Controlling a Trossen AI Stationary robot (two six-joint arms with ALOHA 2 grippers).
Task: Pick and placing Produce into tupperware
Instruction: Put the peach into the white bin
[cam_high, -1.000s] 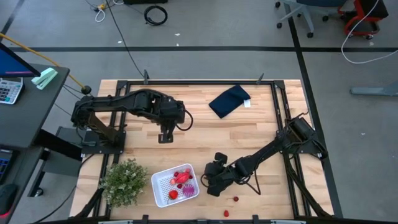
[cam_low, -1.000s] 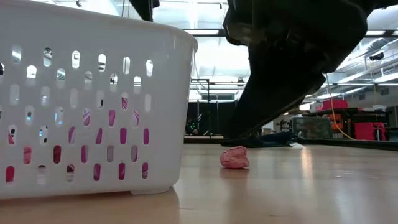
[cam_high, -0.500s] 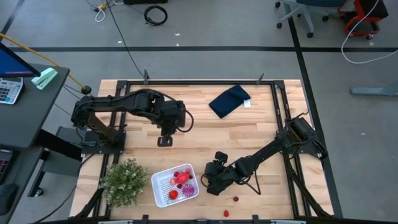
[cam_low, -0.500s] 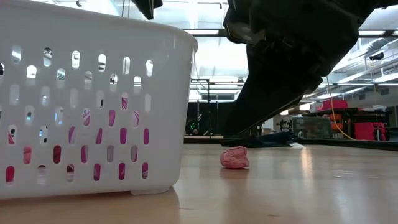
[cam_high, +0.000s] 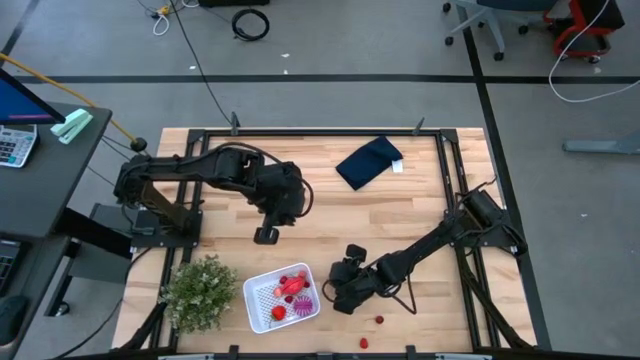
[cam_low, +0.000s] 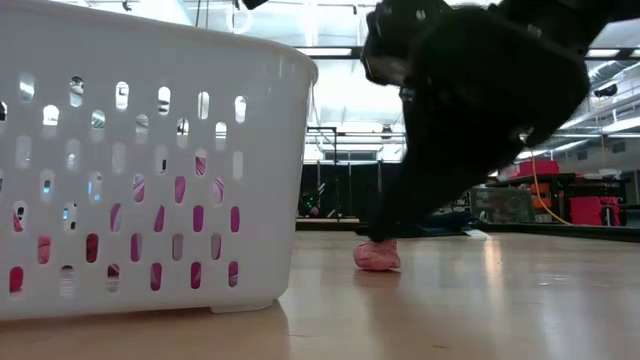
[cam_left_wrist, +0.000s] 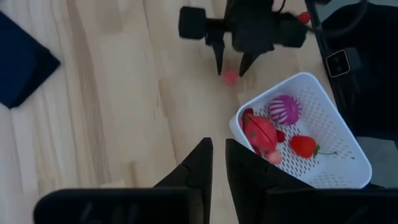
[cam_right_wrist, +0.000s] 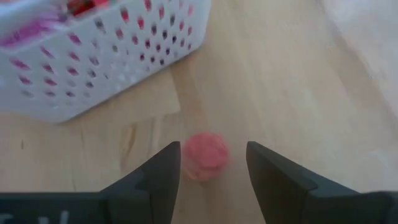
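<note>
A small pink, bumpy produce piece (cam_right_wrist: 205, 157) lies on the wood just right of the white perforated tupperware (cam_high: 262, 308). My right gripper (cam_right_wrist: 212, 149) is open, low over the table, with one finger on each side of this piece; I see no touch. The low view shows the same piece (cam_low: 377, 255) under the dark gripper (cam_low: 400, 215). In the tupperware lie a spiky magenta ball (cam_left_wrist: 284, 109), a larger red strawberry-like piece (cam_left_wrist: 261, 132) and a red fruit (cam_left_wrist: 303, 146). My left gripper (cam_high: 265, 236) hangs shut above the table's middle, holding nothing.
Two small red fruits (cam_high: 379, 320) (cam_high: 364, 342) lie near the table's near edge, right of the tupperware. A green bushy plant (cam_high: 200, 292) stands left of it. A navy folded cloth (cam_high: 368, 162) lies toward the far edge. Black frame rails border the table.
My right gripper has come down toward the pink piece; its fingers now reach about the height of its top, just above the table. My left gripper has moved a little toward the table's near edge. The fruit and the tupperware have stayed in place.
</note>
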